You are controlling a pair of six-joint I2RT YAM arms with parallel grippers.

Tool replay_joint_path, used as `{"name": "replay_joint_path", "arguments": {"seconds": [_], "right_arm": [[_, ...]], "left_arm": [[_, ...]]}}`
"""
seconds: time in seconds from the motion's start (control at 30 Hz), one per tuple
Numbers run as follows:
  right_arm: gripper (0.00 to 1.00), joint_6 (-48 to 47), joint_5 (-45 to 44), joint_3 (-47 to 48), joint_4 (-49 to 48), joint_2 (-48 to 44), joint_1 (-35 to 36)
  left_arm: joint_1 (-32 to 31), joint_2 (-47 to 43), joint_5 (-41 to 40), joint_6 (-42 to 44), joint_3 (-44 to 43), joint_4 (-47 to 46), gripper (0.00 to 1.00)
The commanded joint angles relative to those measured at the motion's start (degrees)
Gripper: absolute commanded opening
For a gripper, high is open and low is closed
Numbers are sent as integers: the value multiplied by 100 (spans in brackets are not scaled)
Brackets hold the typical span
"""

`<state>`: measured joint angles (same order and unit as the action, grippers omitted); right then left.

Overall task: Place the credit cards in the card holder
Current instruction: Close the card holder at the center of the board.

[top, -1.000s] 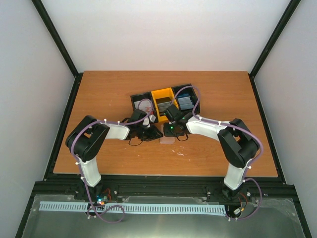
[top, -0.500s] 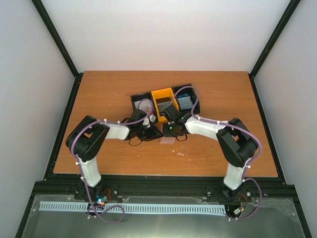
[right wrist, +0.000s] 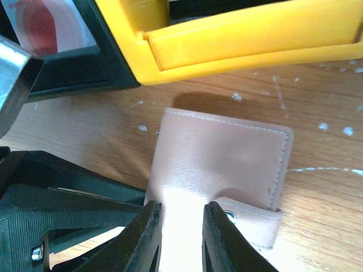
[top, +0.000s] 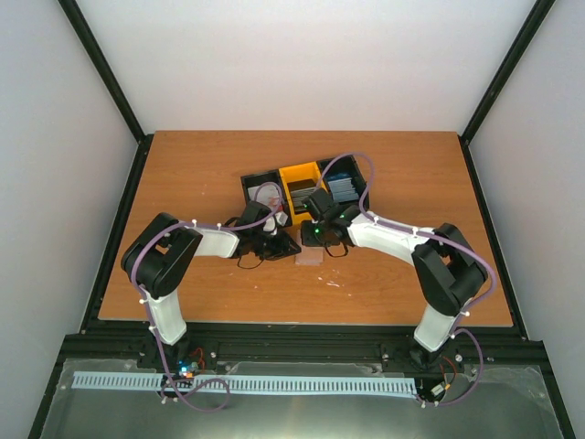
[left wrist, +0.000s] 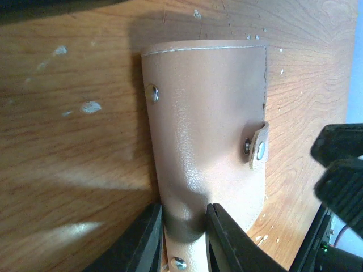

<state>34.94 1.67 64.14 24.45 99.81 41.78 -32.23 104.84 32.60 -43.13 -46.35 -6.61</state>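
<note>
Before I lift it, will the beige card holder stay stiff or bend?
Probably bends: the card holder dents where the left end effector pinches it. Likely light, since it looks thin and flat. Its smooth, shiny surface may slip.

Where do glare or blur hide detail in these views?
Right wrist: glare whitens the card holder between the right fingers. Left wrist: holder sharp, left fingers blurred dark, bright patches on the table. Top external: evenly lit, no glare.
</note>
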Motion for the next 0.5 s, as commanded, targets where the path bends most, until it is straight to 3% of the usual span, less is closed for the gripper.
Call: {"name": "replay_joint_path", "arguments": {"seconds": [0.0,0.47], "right_arm": [[21,107,-493,51,336,-171,6],[14,57,-744,346,755,323,160]], "left_arm": [[-20,344,-752,131,203,832,24],[-20,345,-740,121,225,811,24]]}}
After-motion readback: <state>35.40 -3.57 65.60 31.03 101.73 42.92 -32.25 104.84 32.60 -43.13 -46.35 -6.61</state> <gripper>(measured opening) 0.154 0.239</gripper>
